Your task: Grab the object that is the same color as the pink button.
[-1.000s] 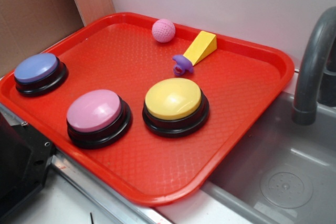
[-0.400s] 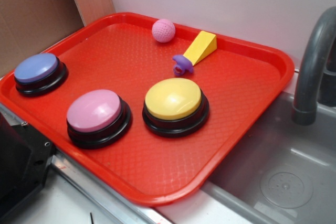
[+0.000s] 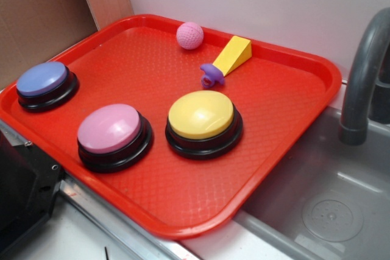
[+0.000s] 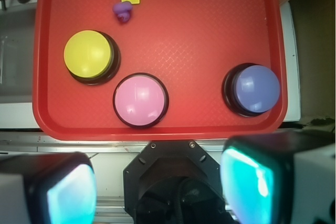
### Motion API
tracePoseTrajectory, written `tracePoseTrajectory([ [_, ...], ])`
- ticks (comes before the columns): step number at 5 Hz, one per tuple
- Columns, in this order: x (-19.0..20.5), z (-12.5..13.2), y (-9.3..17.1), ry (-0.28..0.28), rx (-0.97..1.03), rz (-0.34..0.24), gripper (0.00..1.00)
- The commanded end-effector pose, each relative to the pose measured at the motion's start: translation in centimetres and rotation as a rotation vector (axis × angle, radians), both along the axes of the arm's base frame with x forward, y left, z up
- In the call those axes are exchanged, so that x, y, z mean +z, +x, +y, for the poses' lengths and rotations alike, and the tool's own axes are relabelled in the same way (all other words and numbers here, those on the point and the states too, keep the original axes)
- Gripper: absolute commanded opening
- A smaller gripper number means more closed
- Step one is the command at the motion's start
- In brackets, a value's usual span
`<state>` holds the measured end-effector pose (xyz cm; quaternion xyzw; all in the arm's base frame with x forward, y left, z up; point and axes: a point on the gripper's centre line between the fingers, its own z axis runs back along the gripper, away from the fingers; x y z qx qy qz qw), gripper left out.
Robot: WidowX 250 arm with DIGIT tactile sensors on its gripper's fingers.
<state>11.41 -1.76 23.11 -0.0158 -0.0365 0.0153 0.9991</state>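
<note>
Since the fingers (image 4: 160, 190) sit wide apart and empty above the tray's (image 3: 292, 144) near edge, travel high over the pink button (image 3: 109, 129) to the far rim, where the pink ball (image 3: 190, 35) lies — center before dropping, it rolls easily.

My jaws (image 4: 157, 190) fill the bottom of the wrist view: two chunky black fingers (image 4: 58, 190), one at lower left and one at lower right, each faced with a glossy teal pad. Between them sits my black mount plate (image 4: 170, 163), angular like a cut-off octagon, with small silver screws along its upper edge and a dark round opening below.
</note>
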Motion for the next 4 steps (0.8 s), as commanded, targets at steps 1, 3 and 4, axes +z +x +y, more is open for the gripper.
tracePoseTrajectory([
  [1,0.4,0.0,0.2,-0.002,-0.002,-0.015,1.0],
  [3,-1.4,1.0,2.4,0.039,0.061,-0.038,1.0],
  [4,-2.4,2.1,4.3,0.019,0.071,-0.088,1.0],
])
